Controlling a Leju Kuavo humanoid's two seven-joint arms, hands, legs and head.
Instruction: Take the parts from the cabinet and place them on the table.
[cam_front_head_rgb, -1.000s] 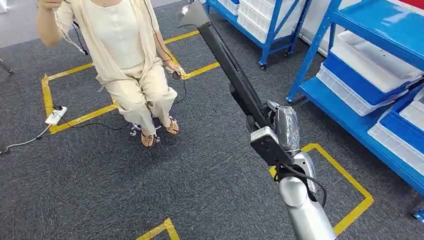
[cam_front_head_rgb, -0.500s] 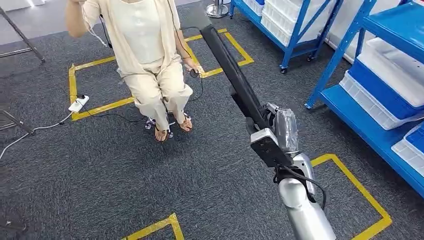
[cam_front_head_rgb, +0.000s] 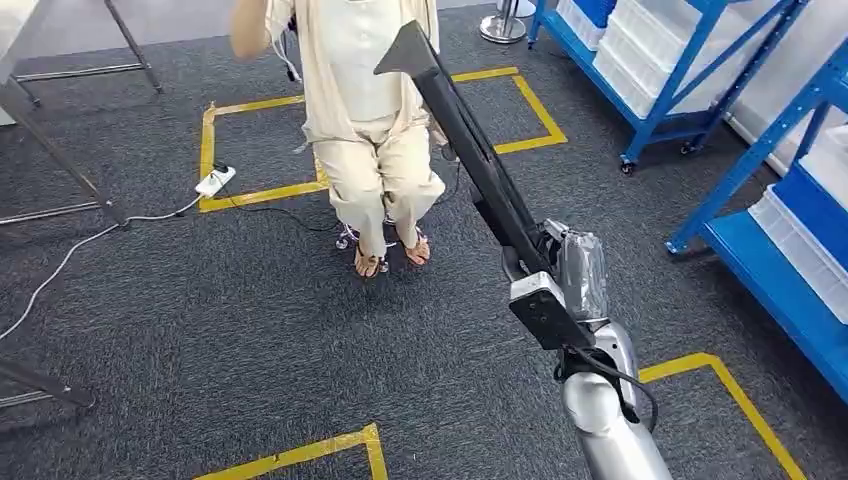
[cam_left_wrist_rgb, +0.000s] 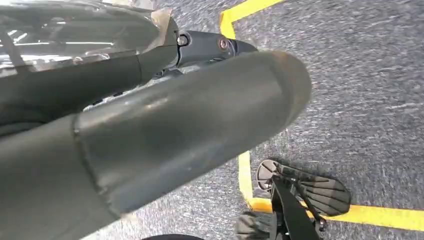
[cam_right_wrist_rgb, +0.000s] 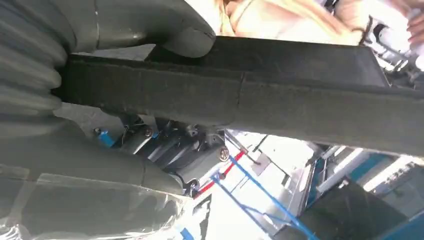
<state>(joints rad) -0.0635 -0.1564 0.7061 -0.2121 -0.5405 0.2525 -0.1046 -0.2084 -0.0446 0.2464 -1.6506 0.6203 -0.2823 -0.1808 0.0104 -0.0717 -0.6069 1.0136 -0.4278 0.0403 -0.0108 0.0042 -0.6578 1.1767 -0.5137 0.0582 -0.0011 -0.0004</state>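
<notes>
A long black bar-shaped part (cam_front_head_rgb: 465, 130) slants up and away from my right hand (cam_front_head_rgb: 560, 275), which grips its near end at the lower middle of the head view. In the right wrist view the same black part (cam_right_wrist_rgb: 280, 105) runs across the picture, with the grey thumb (cam_right_wrist_rgb: 150, 22) wrapped over it and darker fingers under it. My left hand (cam_left_wrist_rgb: 150, 115) hangs over the grey carpet in the left wrist view; its thumb and fingers lie straight with nothing between them.
A person (cam_front_head_rgb: 370, 90) in pale clothes sits on a stool straight ahead, close to the part's far tip. Blue shelving (cam_front_head_rgb: 790, 250) with white bins stands at the right, another blue rack (cam_front_head_rgb: 650, 80) behind it. Metal table legs (cam_front_head_rgb: 60, 150) and a power strip (cam_front_head_rgb: 215, 181) lie left.
The whole view has swung left: the person and the shelves have slid to the right of the picture. My right hand still holds the black part the same way.
</notes>
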